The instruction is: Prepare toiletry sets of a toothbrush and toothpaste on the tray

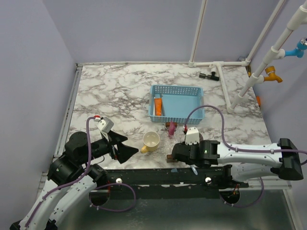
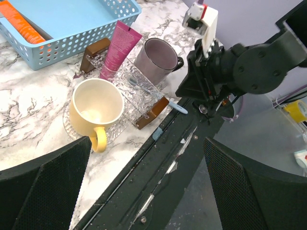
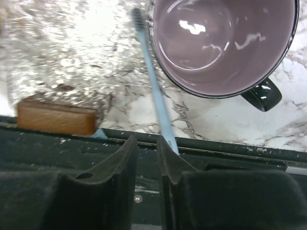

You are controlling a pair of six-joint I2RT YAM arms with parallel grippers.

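Tray: a clear tray (image 2: 125, 103) with a brown wooden handle at each end sits on the marble surface (image 1: 115, 91), at its near edge just in front of the arms' bases.
Toothbrush: a light blue toothbrush (image 3: 154, 91) lies slanted beside the tray. Its bristles are beside the clear part, and its handle runs past the tray's near handle and out over the black rail.
Toothpaste: a pink tube (image 2: 120, 48) stands with its narrower end on the tray's far part, between the far handle and the mug. Its flat end points up.
Right tool: the right tool (image 3: 147, 143) is low at the tray's near side, its jaws a narrow slit apart with nothing between them. The toothbrush's handle end reaches the outer side of one finger; whether they touch I cannot tell.
Left tool: the left tool (image 2: 147, 143) has its jaws spread wide and empty, raised above the surface on the cup's side of the tray.
Mug: a purple mug (image 3: 223, 43) stands upright and empty just beside the tray, next to the toothbrush.
Cup: a yellow cup (image 2: 96, 108) stands upright and empty against the tray's opposite side.
Basket: a blue basket (image 1: 176, 103) sits beyond the tray's far end, with an orange tube (image 1: 158, 105) lying inside along one wall.
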